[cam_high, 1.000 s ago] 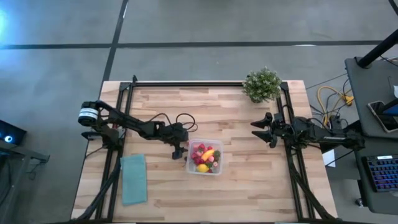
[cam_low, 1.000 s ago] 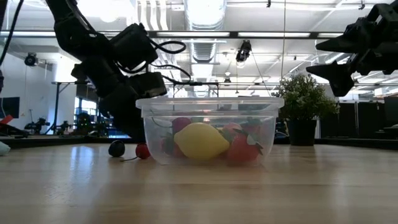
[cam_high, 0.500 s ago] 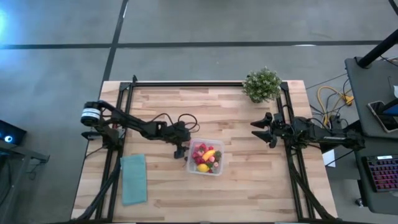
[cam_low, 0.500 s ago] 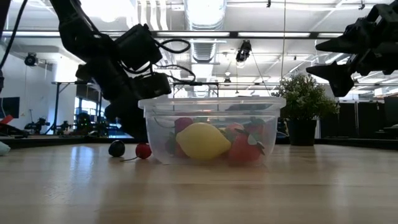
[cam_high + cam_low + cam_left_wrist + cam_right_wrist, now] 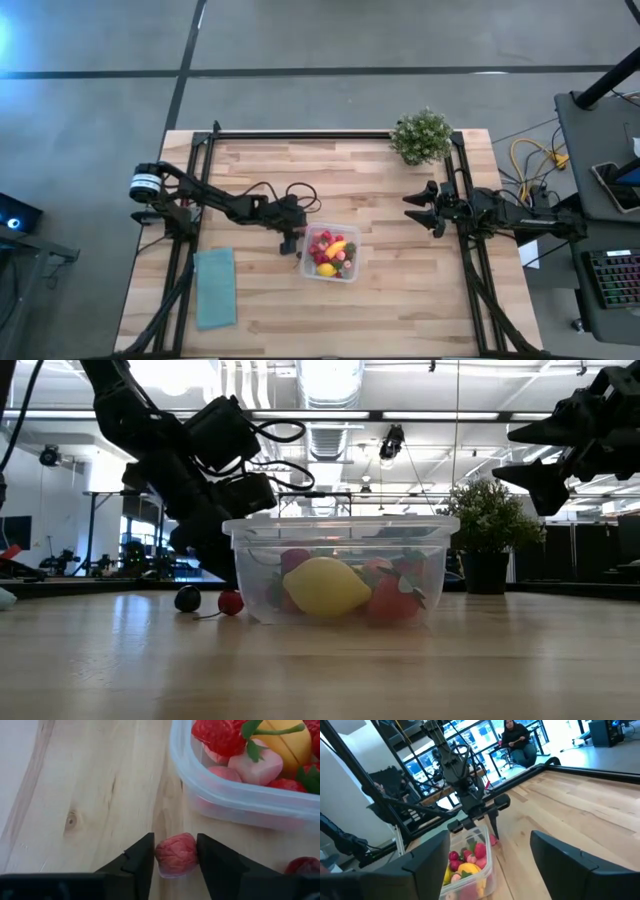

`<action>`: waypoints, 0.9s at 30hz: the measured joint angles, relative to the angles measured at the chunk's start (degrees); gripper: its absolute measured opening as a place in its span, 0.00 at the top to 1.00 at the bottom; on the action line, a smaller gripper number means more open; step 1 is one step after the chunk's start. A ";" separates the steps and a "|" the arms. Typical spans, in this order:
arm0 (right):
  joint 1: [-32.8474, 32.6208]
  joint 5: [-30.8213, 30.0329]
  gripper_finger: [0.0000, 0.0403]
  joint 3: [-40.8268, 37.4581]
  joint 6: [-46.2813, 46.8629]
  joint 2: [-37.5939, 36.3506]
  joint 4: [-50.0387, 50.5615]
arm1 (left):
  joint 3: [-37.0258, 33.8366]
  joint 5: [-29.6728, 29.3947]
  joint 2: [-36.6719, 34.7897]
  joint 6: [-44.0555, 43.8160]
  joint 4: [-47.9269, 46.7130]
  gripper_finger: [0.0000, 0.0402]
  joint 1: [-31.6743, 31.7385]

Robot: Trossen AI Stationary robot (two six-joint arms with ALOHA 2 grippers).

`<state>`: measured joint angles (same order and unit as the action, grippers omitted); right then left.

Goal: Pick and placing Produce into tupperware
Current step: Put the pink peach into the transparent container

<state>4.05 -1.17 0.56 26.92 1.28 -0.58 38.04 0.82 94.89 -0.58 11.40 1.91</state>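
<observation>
1. Near the table's middle in the high view sits the clear tupperware [image 5: 331, 254], already loaded with toy produce: a yellow lemon [image 5: 324, 587], red strawberries [image 5: 221, 734] and a pink piece [image 5: 256, 765] in the left wrist view.
2. At the tub's 9 o'clock side, the left gripper [image 5: 174, 858] is down at the tabletop, fingers pinched onto a small pinkish-red berry [image 5: 176, 855]. Both finger pads touch its sides, so it's grasping that one. The berry sits on the wood just beside the tub wall, not inside it.
3. Another reddish piece [image 5: 302, 866] pokes in at the left wrist view's edge, mostly cut off, can't tell what it is.
4. From the low view, a dark round fruit [image 5: 187, 599] and a red one [image 5: 231, 602] lie on the table beside the tub. The gripped berry itself is hidden behind the arm and tub there.
5. Over at 3 o'clock the right gripper [image 5: 424, 208] hovers above the table, well apart from the tub, fingers spread and holding nothing.
6. A potted plant [image 5: 421, 136] stands at the far edge around 1 o'clock, and a teal cloth [image 5: 215, 287] lies flat at about 8 o'clock.
7. A seated person [image 5: 518, 744] shows beyond the table in the right wrist view, too small to say more.
</observation>
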 joint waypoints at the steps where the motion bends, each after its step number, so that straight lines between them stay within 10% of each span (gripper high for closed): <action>1: -0.01 0.00 0.34 0.00 0.00 0.00 0.00 | 0.00 0.00 -0.10 0.00 -0.11 0.68 0.00; 14: -0.01 0.00 0.32 0.00 0.00 0.05 0.00 | -0.20 -1.09 -3.93 -0.01 -7.40 0.76 0.00; 27: 0.00 -0.02 0.34 0.02 0.00 -0.02 0.00 | 0.01 2.49 -23.09 -0.44 -8.17 0.76 -1.65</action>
<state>4.05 -1.19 0.58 26.92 1.26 -0.58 38.05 3.31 71.81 -1.02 3.23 0.26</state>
